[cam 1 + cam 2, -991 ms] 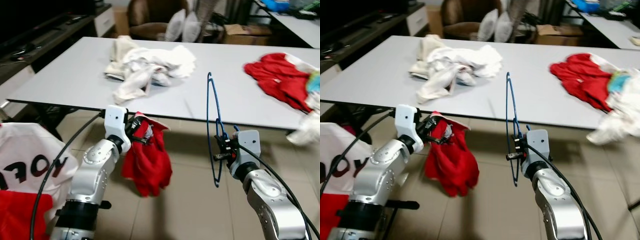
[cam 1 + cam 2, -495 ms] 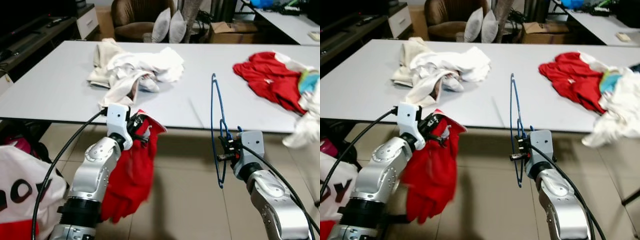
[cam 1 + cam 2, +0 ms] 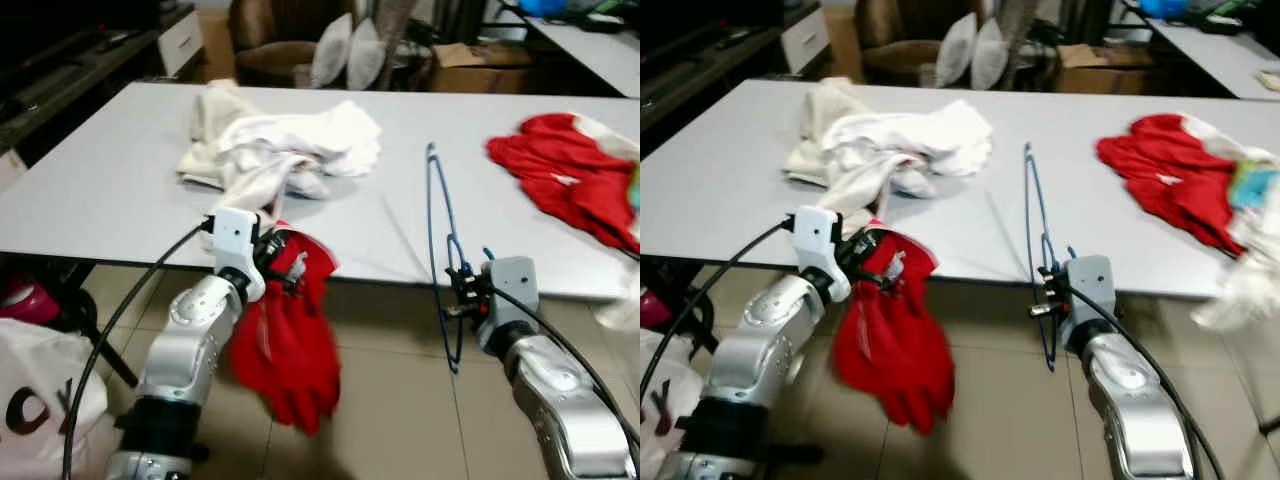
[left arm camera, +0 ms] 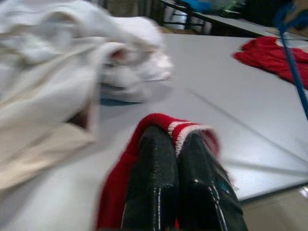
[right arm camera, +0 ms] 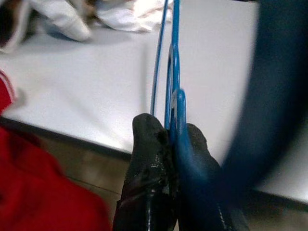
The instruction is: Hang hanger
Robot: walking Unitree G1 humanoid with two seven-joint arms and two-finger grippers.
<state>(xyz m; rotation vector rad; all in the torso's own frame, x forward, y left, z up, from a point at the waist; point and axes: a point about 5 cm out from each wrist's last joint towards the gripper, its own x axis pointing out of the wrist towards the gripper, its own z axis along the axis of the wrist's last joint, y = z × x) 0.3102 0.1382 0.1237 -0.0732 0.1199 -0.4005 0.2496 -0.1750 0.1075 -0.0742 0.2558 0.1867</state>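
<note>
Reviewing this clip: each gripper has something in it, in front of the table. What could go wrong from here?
The left gripper pinches only the collar edge of the red garment, which hangs free and blurred, so it may slip out. The right gripper clamps the thin blue hanger edge-on; the wire could twist in the grip. The hanger stands close to the table edge and might catch on it.

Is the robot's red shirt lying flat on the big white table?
No, the red garment hangs in the air from the left gripper, in front of the white table's edge.
</note>
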